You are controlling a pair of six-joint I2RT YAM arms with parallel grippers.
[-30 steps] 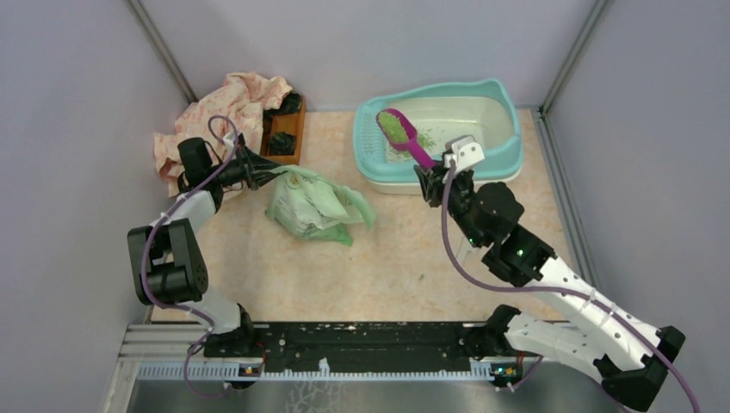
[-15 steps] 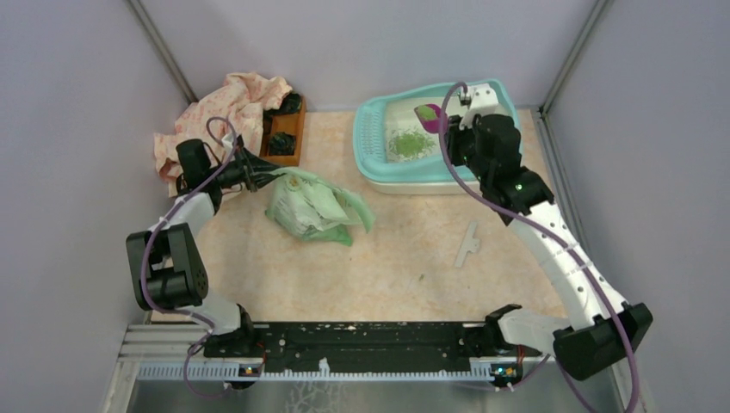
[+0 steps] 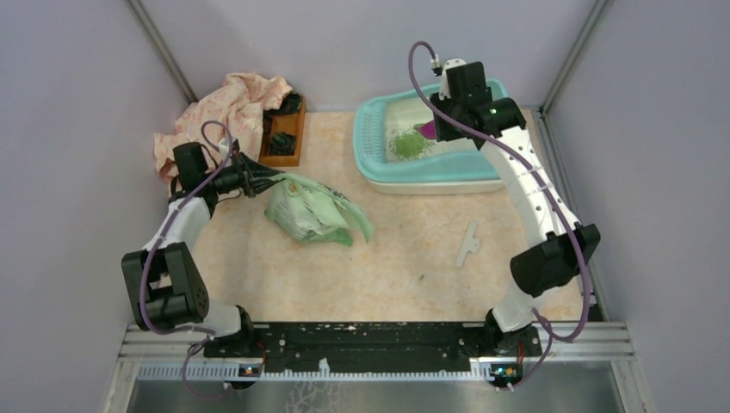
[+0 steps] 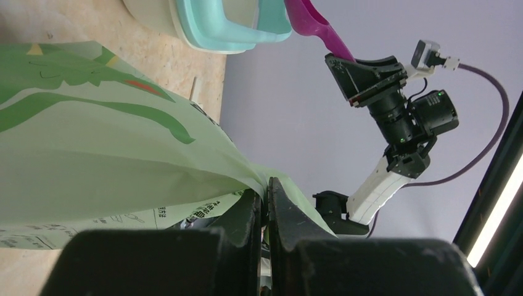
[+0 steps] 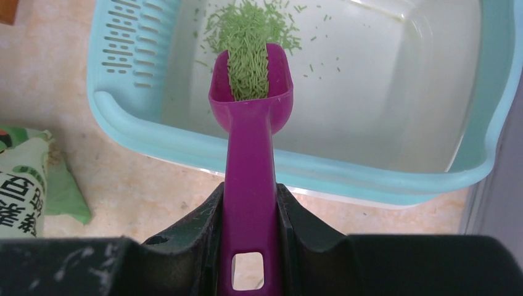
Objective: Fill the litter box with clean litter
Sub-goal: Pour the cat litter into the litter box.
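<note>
Left gripper point(image 3: 258, 182) was pinched tight on a fold at the top of the green bag point(image 3: 310, 211), its two dark fingers point(image 4: 251, 206) pressed together with the thin plastic caught between them. From where I stood the bag slumped on the table point(image 3: 405, 258) just right of that gripper, its printed side facing up. Behind the left arm, toward the back corner, a pink cloth point(image 3: 219, 112) lay crumpled, and a small wooden tray point(image 3: 284, 133) sat against its right edge with dark things in it that I could not make out. Further right, on the bare tabletop, lay a small white plastic piece point(image 3: 468, 243), well apart from everything else.

At the back right stood the litter box point(image 3: 370, 155), its perforated teal ledge at the left end. A loose pile of green litter point(image 5: 247, 31) lay in the cream basin near that ledge, with stray granules scattered across the floor of the basin. The right gripper point(image 5: 250, 197) hung over the box's near rim, closed on the handle of the purple scoop point(image 5: 250, 142). The scoop reached out over the basin, and more granules lay along its trough, running toward the pile beyond its front lip.
</note>
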